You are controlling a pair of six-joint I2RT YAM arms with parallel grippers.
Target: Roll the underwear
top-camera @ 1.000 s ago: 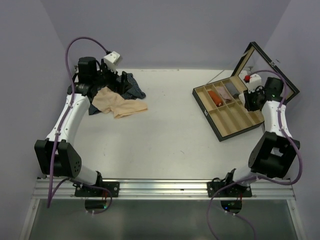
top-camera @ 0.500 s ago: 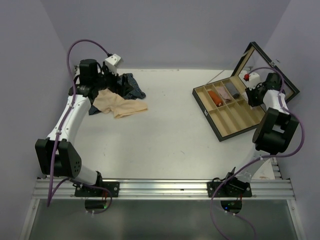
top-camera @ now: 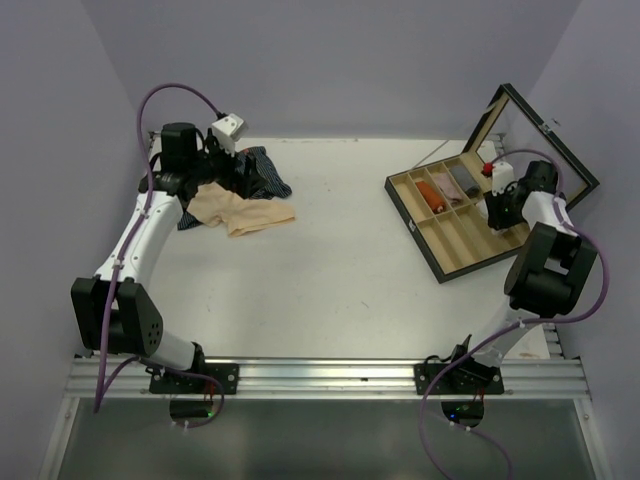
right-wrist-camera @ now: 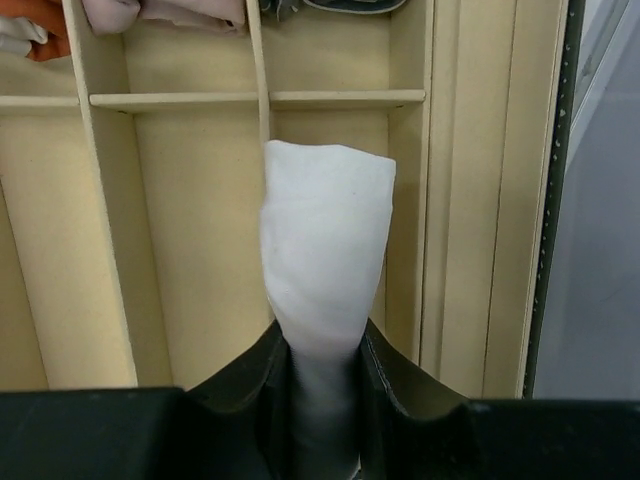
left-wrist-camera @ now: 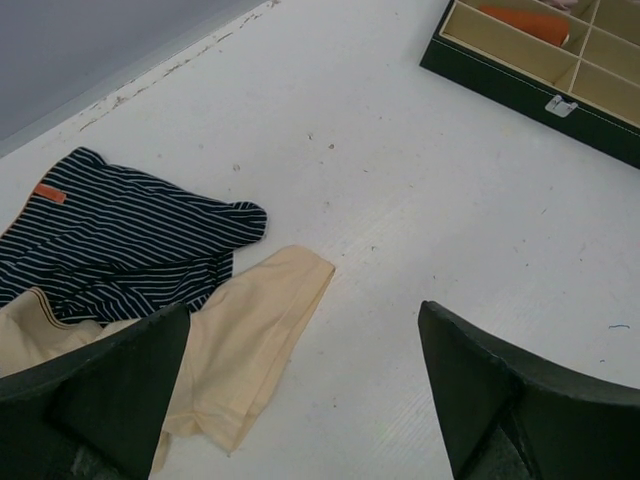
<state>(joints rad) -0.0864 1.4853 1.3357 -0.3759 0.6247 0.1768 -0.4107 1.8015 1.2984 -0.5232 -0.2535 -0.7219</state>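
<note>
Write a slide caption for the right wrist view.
Right arm's fingers pinch a rolled white cloth above a compartment of the wooden box.

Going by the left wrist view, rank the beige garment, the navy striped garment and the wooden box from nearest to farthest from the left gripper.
1. The beige garment, lowest in the picture, just ahead of the left gripper and its open jaws.
2. The navy striped garment, beyond the beige one, at the picture's left.
3. The wooden box, far off across the table at the top right.
</note>
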